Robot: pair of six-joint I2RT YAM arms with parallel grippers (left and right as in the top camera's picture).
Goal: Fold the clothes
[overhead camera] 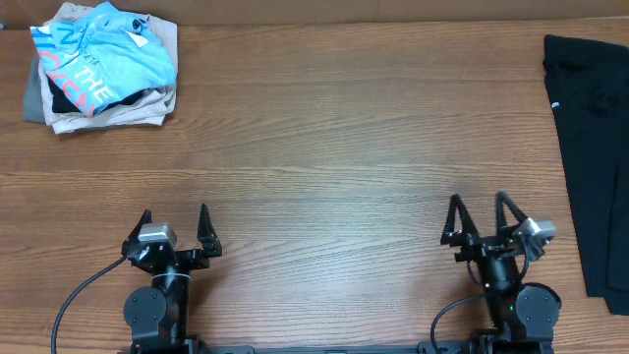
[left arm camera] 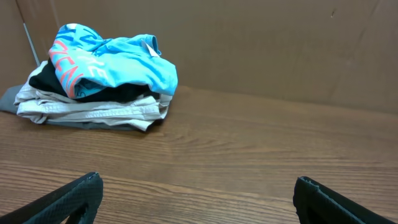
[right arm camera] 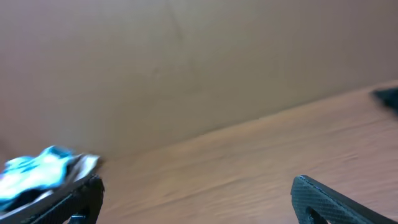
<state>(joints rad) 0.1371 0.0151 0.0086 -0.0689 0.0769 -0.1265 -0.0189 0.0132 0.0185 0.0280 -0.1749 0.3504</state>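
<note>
We find no fold made: the plain black soft-fabric garment (overhead camera: 595,147) lies untouched, to the right of the right gripper (overhead camera: 479,201) and apart from it. That gripper and the left gripper (overhead camera: 175,214) stand wide, empty.

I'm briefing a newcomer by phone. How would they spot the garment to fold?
On the wooden table, go to the right edge. The black garment lies flat there. Unlike the blue-topped pile at far left, it is plain black with a small white logo.
</note>
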